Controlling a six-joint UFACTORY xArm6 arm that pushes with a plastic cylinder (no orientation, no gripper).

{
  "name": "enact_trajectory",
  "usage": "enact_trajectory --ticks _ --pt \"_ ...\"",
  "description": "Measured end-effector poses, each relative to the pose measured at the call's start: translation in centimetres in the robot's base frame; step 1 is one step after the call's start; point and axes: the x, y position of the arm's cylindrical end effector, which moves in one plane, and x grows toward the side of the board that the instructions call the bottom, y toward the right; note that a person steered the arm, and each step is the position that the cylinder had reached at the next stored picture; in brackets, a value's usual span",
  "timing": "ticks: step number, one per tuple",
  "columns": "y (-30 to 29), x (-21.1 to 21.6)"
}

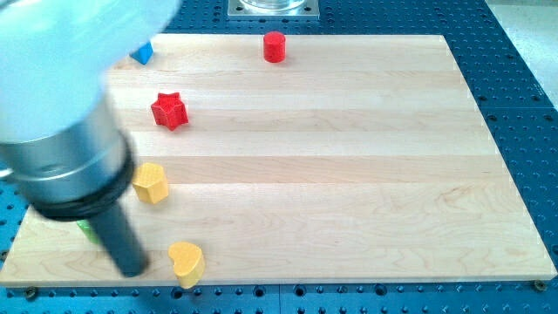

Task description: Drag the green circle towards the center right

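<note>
Only a small green sliver [85,230] shows at the view's lower left, mostly hidden behind the arm; its shape cannot be made out. My tip [132,269] is at the lower end of the dark rod, on the board just right of and below that green sliver, and left of a yellow heart block [186,262]. The big grey arm body fills the view's upper left.
A yellow block [151,184] lies just right of the rod. A red star [170,111] sits above it. A red cylinder [275,46] is at the top centre. A blue block [142,54] peeks out at the top left. The wooden board [349,174] ends near the bottom edge.
</note>
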Motion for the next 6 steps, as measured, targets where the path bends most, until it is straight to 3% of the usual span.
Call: enact_trajectory --ticks 1,2,5,6 --pt "-5.3 -1.7" --pt "-5.9 -4.2" --pt "18.2 -8.0" --pt "18.3 -8.0"
